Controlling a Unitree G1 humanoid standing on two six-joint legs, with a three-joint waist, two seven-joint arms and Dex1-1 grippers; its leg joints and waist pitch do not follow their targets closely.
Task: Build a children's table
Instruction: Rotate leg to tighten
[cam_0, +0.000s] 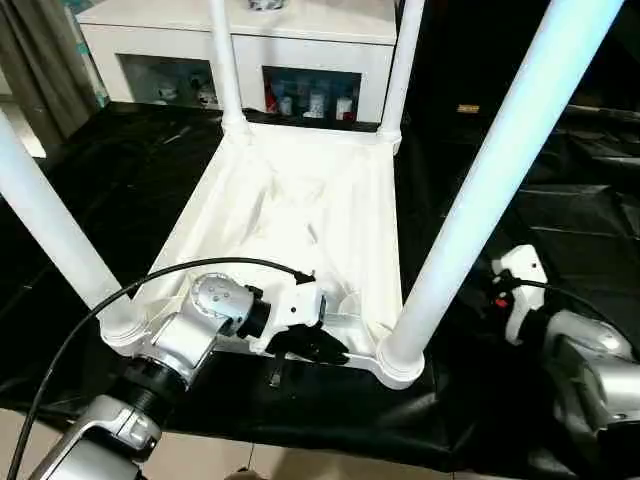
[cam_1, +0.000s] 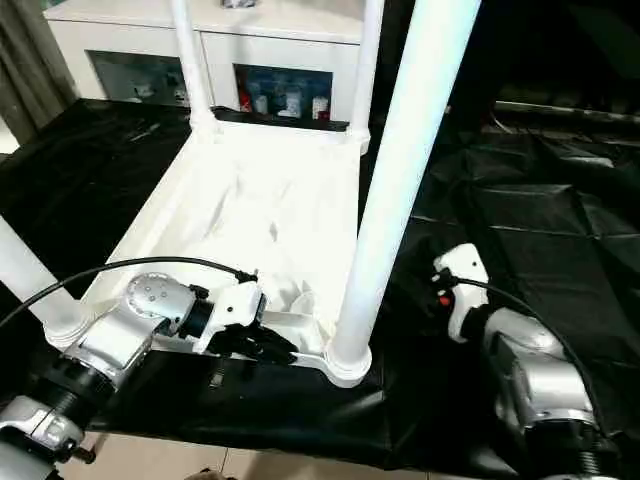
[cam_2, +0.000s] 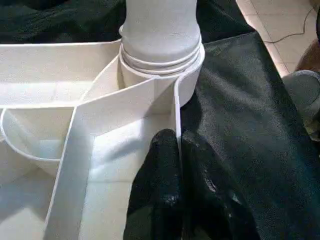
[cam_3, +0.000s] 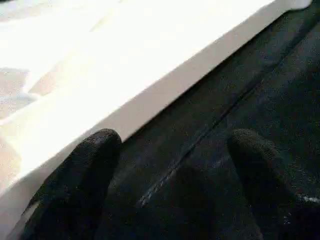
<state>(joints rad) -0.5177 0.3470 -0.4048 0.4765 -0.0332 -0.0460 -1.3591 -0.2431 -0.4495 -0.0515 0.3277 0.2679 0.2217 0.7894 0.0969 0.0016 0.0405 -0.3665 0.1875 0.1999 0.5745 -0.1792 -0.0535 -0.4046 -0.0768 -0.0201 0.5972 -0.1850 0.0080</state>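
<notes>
The children's table lies upside down on black cloth, its white tabletop (cam_0: 300, 200) showing the ribbed underside. All four white legs stand upright in the corner sockets: near right (cam_0: 500, 170), near left (cam_0: 50, 230), far left (cam_0: 225, 60), far right (cam_0: 400, 60). My left gripper (cam_0: 315, 345) sits at the near edge beside the near right socket (cam_2: 160, 75), shut on the thin rim wall (cam_2: 176, 115), one finger on each side. My right gripper (cam_3: 175, 145) hangs open over the cloth just off the tabletop's right side wall (cam_3: 150, 90), holding nothing.
A white cabinet (cam_0: 330, 40) with small bottles behind its doors stands just behind the table. Creased black cloth (cam_0: 560, 220) covers the ground all round. Its front edge meets a tiled floor (cam_0: 300, 465) close below my arms.
</notes>
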